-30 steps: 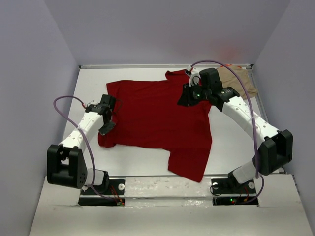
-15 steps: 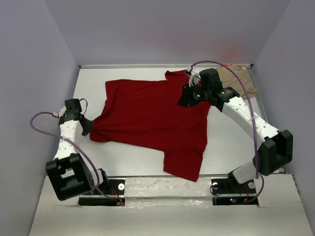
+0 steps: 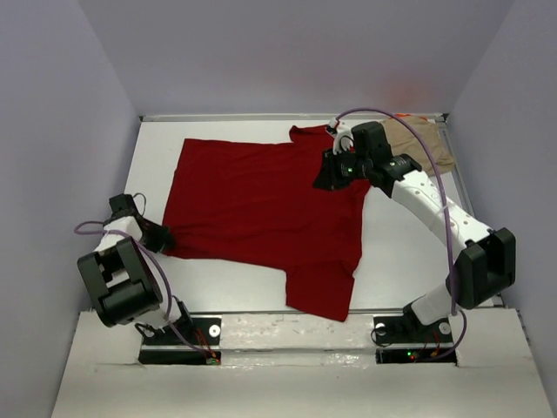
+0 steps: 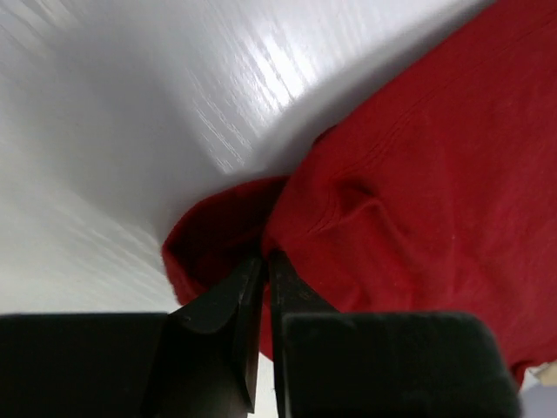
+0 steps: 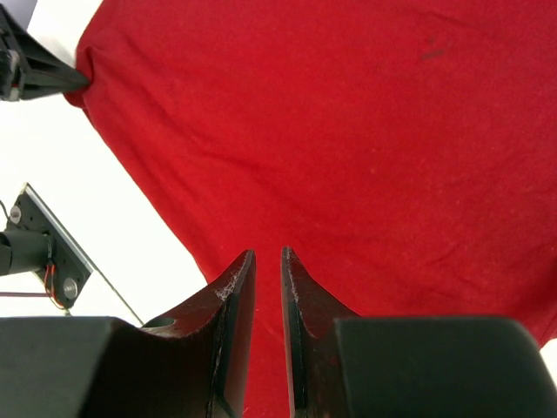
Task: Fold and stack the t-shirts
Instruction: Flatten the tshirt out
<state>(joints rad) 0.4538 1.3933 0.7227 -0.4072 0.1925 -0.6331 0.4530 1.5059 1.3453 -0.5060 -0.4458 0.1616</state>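
A large dark red t-shirt (image 3: pixel 261 209) lies spread across the white table (image 3: pixel 409 252), one sleeve hanging toward the near edge. My left gripper (image 3: pixel 164 237) sits low at its left corner. In the left wrist view its jaws (image 4: pixel 265 255) stand a sliver apart, with the puckered red cloth (image 4: pixel 409 174) at the tips. My right gripper (image 3: pixel 324 180) hangs high over the shirt's far right shoulder, its narrow jaws (image 5: pixel 263 252) clear of the red fabric (image 5: pixel 348 113). A tan t-shirt (image 3: pixel 428 144) lies crumpled at the back right, with a sliver of orange fabric (image 3: pixel 407 116) behind it.
Lilac walls close in the table on the left, right and back. The left arm's base (image 3: pixel 206 332) stands close to the shirt's left corner. A metal rail (image 3: pixel 296 331) runs along the near edge between the two bases.
My left arm has swung out to the left and back toward its base, dragging the shirt's left corner with it and pulling the cloth flatter. The right gripper has stayed put.
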